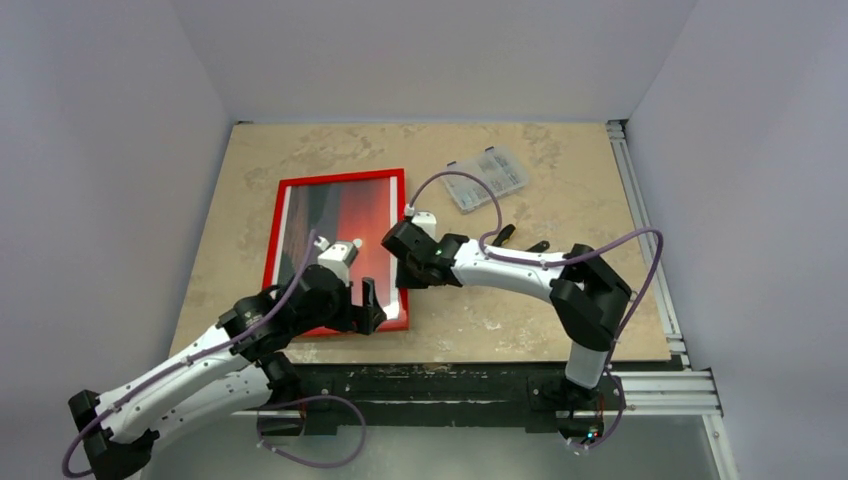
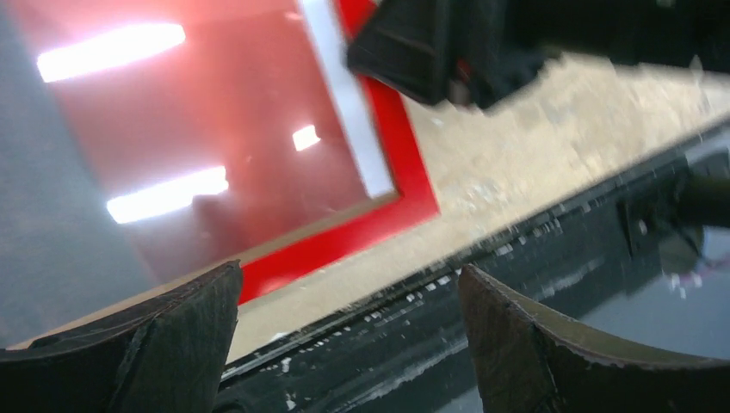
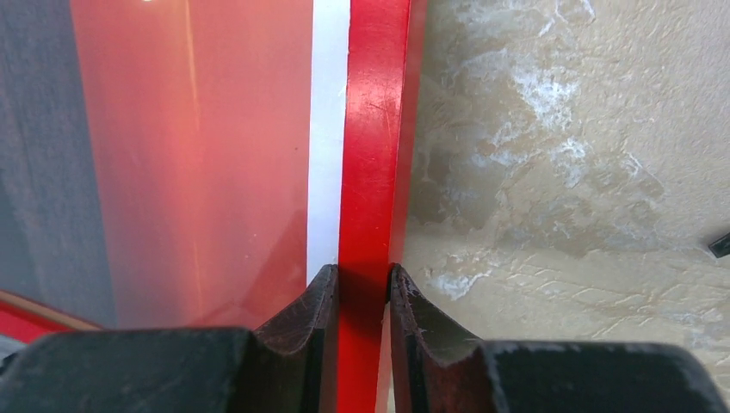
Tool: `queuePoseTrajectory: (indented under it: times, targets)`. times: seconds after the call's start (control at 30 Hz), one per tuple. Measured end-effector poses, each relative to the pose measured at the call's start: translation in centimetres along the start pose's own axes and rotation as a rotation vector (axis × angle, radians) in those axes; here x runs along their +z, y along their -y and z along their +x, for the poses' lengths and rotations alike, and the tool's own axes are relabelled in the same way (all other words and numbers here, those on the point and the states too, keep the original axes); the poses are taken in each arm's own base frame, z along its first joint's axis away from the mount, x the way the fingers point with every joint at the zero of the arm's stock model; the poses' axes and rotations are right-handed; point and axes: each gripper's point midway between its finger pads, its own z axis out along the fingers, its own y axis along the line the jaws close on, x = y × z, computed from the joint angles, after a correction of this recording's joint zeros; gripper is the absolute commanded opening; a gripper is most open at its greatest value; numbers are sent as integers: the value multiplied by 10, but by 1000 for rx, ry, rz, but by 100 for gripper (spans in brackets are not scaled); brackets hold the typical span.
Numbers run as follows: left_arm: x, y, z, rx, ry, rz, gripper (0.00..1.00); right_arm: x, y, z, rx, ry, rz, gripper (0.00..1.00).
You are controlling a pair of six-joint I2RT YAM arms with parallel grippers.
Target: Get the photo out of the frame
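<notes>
Right gripper (image 3: 361, 277) is pinched onto the frame (image 3: 374, 129)'s right rail, photo (image 3: 198, 129) inside it, flat on the bench (image 3: 559, 172). Left gripper (image 2: 349, 274) hangs wide apart over the near corner.

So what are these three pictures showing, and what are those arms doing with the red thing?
They are two robot arms bolted at the near edge of a table, each ending in a two-finger gripper. The wide picture comes from a camera above and behind them; the other two come from cameras on the wrists, looking past each arm's own fingers. On the table lie a red frame with a sunset photo in it, and a clear plastic box farther back. The right gripper pinches the frame's right rail. The left gripper hangs open over the frame's near corner, holding nothing.
</notes>
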Motion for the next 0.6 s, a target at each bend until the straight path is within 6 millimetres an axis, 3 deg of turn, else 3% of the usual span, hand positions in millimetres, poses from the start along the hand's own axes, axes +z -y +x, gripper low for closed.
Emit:
queuePoseTrajectory:
  times: [0.13,0.27,0.43,0.6]
  targets:
    - [-8,44,15,170,-36,202,92,-4,2,-11,51,-50,-49,0]
    - [-19,76,20,369,-14,297,92,-3,6,-16,77,-100,-80,0]
    - [0,93,37,718,45,184,92,-5,5,-14,79,-128,-102,0]
    - [32,83,53,1024,74,-35,91,-6,5,-10,74,-150,-103,0]
